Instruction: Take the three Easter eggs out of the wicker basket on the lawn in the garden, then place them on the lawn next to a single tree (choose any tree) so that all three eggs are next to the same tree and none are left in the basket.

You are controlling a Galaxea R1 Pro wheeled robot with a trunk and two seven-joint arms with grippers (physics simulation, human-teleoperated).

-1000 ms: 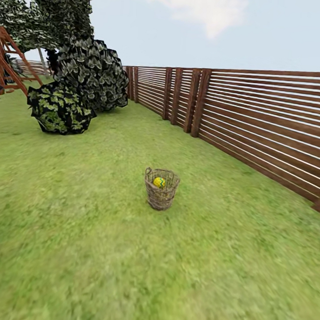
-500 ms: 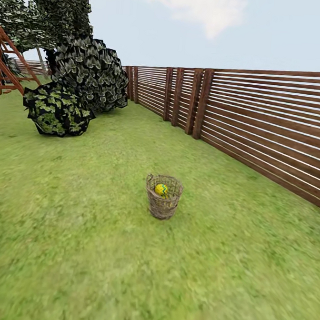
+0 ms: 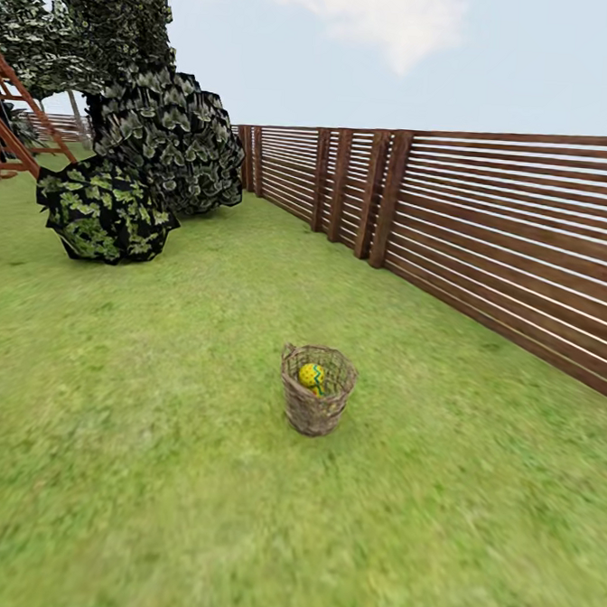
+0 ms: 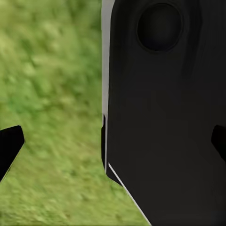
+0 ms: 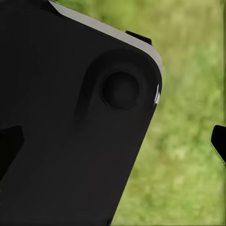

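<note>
We note the left gripper [image 4: 113, 141] in its wrist view with dark fingertips [image 4: 9, 146] at opposite edges of the picture, well apart, so the jaws stand released with nothing between them; a black body panel [image 4: 165, 117] of the robot lies beyond them, over grass; the right gripper [image 5: 113, 141] shows likewise, fingertips [image 5: 219, 141] spread wide and empty, a black housing [image 5: 70, 127] behind. In the head view the wicker basket [image 3: 316, 390] stands upright on the lawn [image 3: 147, 474] at mid-distance; one Easter egg [image 3: 312, 375] is visible inside it; further eggs we cannot make out. The slatted wooden fence [image 3: 489, 235] bounds the right; bushes [image 3: 106, 208] and a tree [image 3: 96, 26] stand far left; open grass surrounds the basket on all sides.
</note>
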